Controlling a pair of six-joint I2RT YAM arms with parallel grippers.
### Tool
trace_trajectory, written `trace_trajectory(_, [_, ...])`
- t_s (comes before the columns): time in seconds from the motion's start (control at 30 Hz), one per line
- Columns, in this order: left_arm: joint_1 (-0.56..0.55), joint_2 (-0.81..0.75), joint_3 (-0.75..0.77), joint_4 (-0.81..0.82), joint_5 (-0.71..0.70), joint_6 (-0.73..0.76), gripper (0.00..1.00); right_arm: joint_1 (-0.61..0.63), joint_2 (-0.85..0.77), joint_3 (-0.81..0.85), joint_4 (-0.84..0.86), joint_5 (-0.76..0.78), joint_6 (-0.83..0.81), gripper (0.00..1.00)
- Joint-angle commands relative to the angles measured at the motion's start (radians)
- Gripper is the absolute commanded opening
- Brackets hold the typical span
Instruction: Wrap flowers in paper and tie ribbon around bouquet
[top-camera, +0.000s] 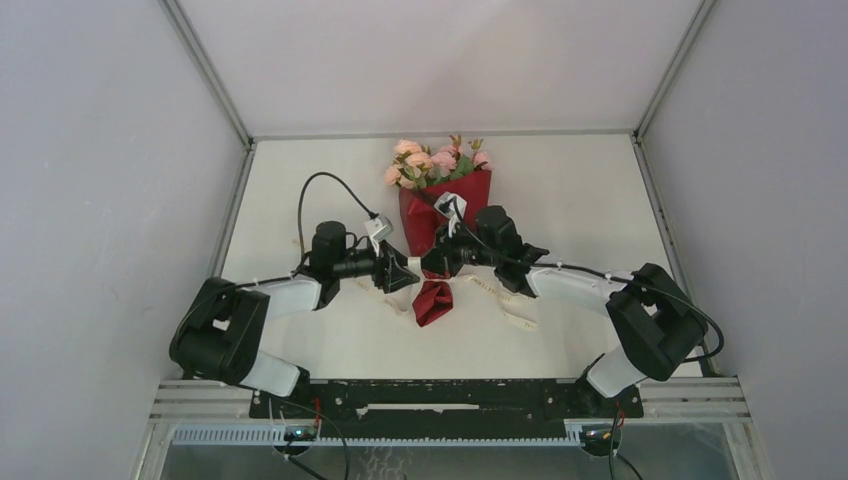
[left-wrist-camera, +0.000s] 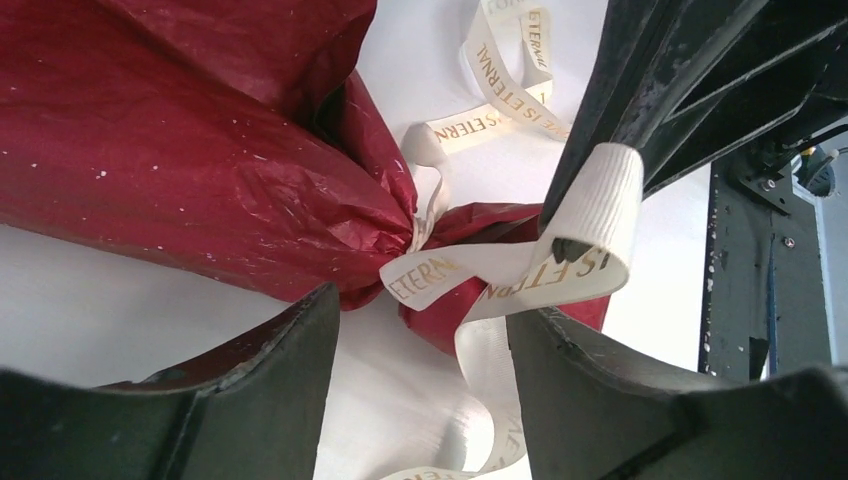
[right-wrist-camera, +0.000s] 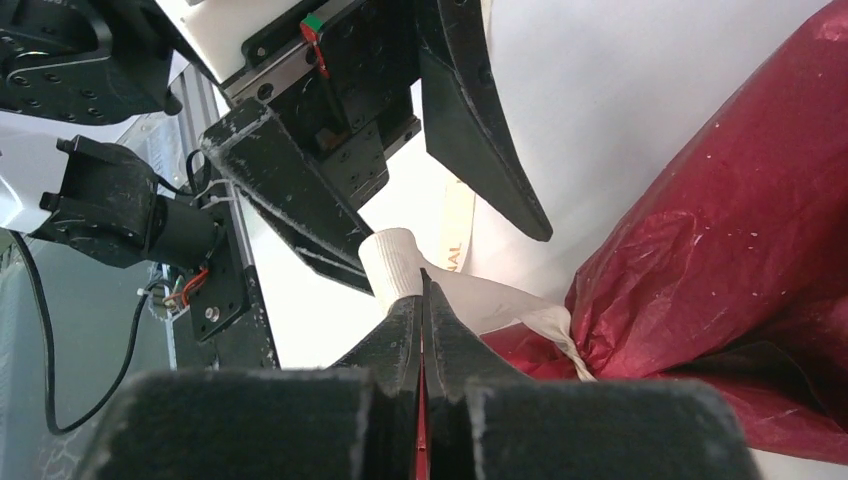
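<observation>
- Bouquet (top-camera: 441, 215) lies on the white table (top-camera: 580, 200) at the centre of the overhead view, with the flowers (top-camera: 437, 160) toward the top of the frame and the red paper (left-wrist-camera: 180, 150) tapering downward.
- Ribbon (left-wrist-camera: 520, 270) (cream, with gold lettering) cinches the paper's narrow neck in the middle of the left wrist view. Loose curls trail on the table to the right of the cone's tail.
- Right gripper (right-wrist-camera: 424, 300) is clenched on the ribbon just beside the neck, with a loop wrapped over its tip.
- Left gripper (left-wrist-camera: 420, 400) is spread wide, gripping nothing. A ribbon strand runs between its fingers at the bottom of its own view.
</observation>
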Motion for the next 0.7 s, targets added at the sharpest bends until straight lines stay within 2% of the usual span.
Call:
trace_trajectory(0.0, [0.012,0.040,0.055,0.128,0.115,0.024,0.65,-0.026,0.019,0.037,0.064,-0.080,-0.029,0.00])
trace_trajectory(0.13, [0.012,0.070,0.049,0.178,0.120,0.119,0.66,-0.034,0.043,0.041,0.090,-0.113,-0.027,0.00])
trace_trajectory(0.27, [0.005,0.094,0.065,0.202,0.170,0.174,0.72,-0.036,0.076,0.086,0.044,-0.138,-0.038,0.00])
trace_trajectory(0.43, [-0.007,0.118,0.075,0.220,0.173,0.214,0.67,-0.037,0.076,0.100,0.020,-0.130,-0.056,0.00])
trace_trajectory(0.53, [-0.023,0.125,0.075,0.223,0.186,0.235,0.54,-0.037,0.080,0.099,0.021,-0.139,-0.057,0.00])
trace_trajectory(0.67, [-0.034,0.123,0.070,0.228,0.207,0.230,0.26,-0.037,0.077,0.100,0.008,-0.133,-0.058,0.00])
